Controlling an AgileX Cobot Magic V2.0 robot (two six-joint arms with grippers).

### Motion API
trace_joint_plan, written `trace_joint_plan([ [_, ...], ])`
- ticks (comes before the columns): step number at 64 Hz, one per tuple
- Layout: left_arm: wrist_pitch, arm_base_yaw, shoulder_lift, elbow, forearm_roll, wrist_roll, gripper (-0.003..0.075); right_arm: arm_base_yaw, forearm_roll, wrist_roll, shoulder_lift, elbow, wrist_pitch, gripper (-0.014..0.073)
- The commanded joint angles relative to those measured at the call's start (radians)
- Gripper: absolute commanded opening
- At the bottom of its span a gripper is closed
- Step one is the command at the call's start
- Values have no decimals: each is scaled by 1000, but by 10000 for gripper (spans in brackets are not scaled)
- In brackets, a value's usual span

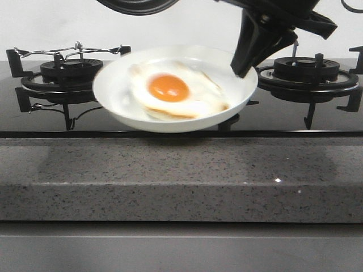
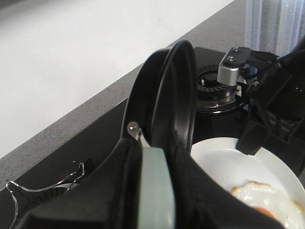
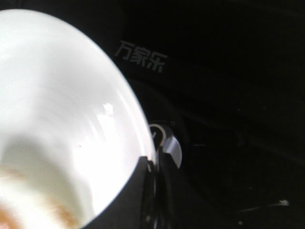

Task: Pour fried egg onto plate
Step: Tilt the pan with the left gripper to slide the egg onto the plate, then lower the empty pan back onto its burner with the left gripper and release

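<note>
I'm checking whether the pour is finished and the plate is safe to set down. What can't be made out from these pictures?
- Front view: the frying pan is cut off by the top edge.
- Front view: the plate rim is motion-blurred, and whether it rests on anything is hidden.
- Left wrist view: the pan's inside is turned away; the left gripper's fingers are blurred.
- Right wrist view: the fried egg is blurred, cut by the edge.

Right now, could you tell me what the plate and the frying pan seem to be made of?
The plate looks like glazed white ceramic, perhaps melamine: smooth, with a bright glare spot in the right wrist view. The frying pan looks like metal with a matte black, probably non-stick, coating, with a rivet at its handle.
</note>
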Motion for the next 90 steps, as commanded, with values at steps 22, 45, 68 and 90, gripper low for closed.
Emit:
trace_joint_plan([
  [22, -115, 142, 33, -30, -64, -249, -19, -1, 23, -4, -41, -23, -44, -54],
  [45, 130, 565, 231, -30, -625, -292, -19, -1, 23, -4, -41, -23, -44, -54],
  [68, 461, 728, 534, -30, -1068, -292, -19, -1, 23, -4, -41, -23, -44, -54],
  [90, 476, 728, 624, -30, -1097, -296, 9, -1, 23, -4, -41, -23, -44, -54],
])
